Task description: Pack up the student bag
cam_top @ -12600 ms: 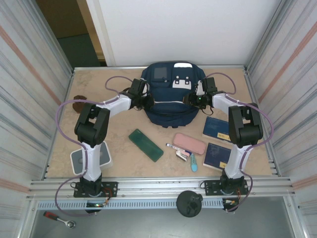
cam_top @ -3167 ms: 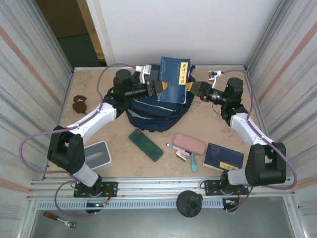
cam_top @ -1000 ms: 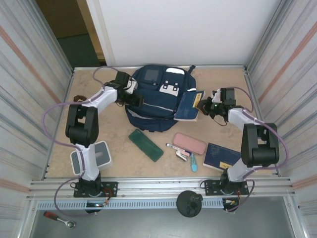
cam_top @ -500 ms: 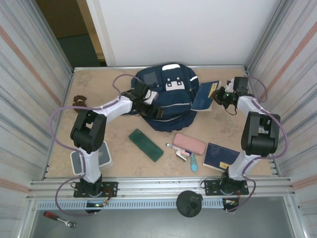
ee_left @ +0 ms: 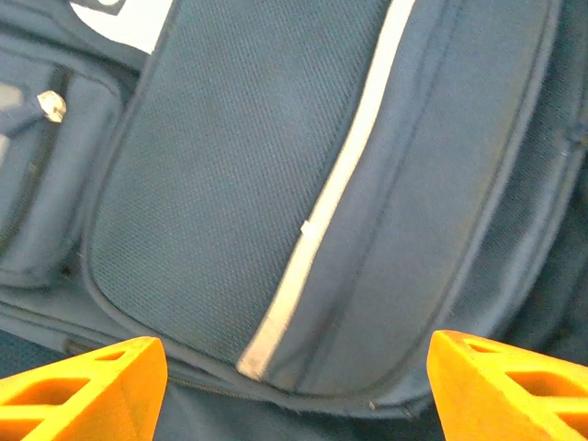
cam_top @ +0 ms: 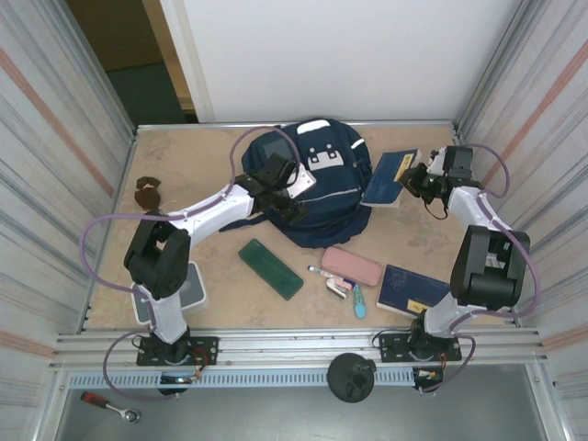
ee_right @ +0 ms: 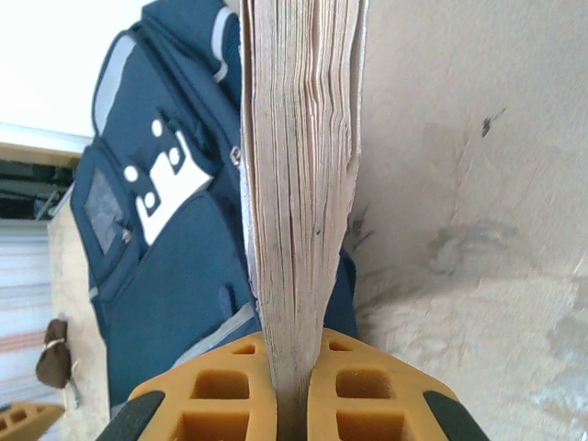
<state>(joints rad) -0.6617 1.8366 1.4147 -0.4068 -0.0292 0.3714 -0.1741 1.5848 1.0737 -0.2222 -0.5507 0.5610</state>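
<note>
Nothing is legible on the student bag, upper centre, or the blue book beside it. Pale print on the lower-right booklet is too small to read.

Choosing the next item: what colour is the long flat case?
The flat case is dark green; clearest in top external view.

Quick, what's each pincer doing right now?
Left pincer: open, over the student bag, holding nothing.
Right pincer: closed on a booklet.

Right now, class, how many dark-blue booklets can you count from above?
2. One booklet is clamped in the right gripper, beside the student bag. The other booklet lies flat on the table, right of the pink pouch. Any inside the bag would be hidden.
</note>
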